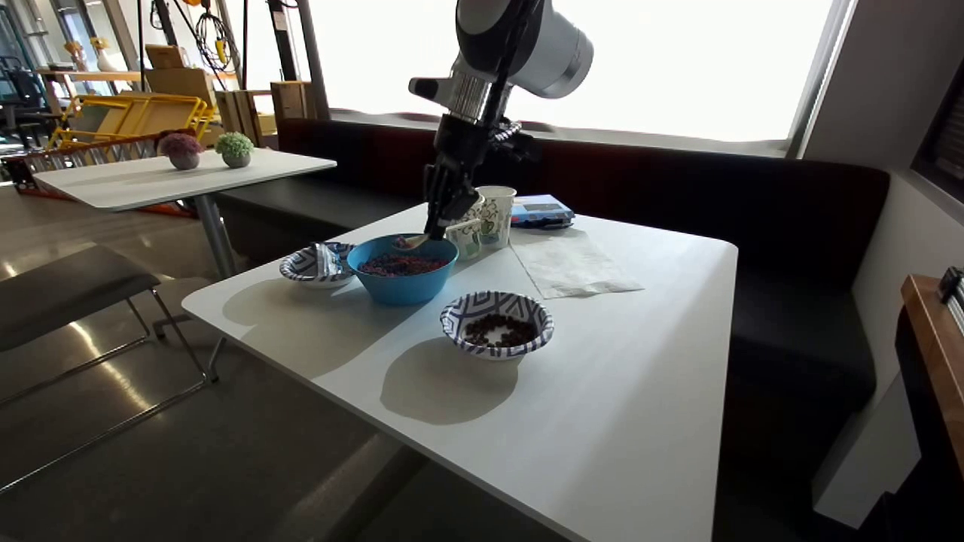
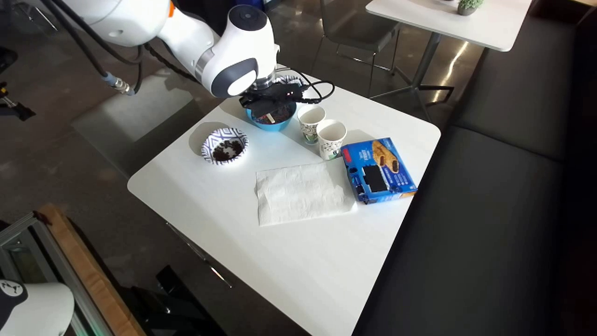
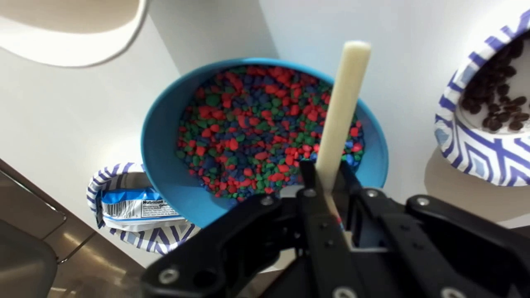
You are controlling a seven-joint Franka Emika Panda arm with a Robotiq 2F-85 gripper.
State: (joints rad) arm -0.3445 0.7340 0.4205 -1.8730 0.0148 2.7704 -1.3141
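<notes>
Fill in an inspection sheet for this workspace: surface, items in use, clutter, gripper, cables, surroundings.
Surface: white table with a creased paper sheet lying on it.
Items in use: spoon, held at the blue bowl, which contains red, green and blue pieces.
Clutter: patterned bowl of dark beans, another patterned bowl with a wrapped packet, paper cups, blue box.
Gripper: jaws closed on the spoon's handle.
Cables: black cable looping beside the robot arm.
Surroundings: dark bench along the table, a chair, and a second table with two potted plants.
</notes>
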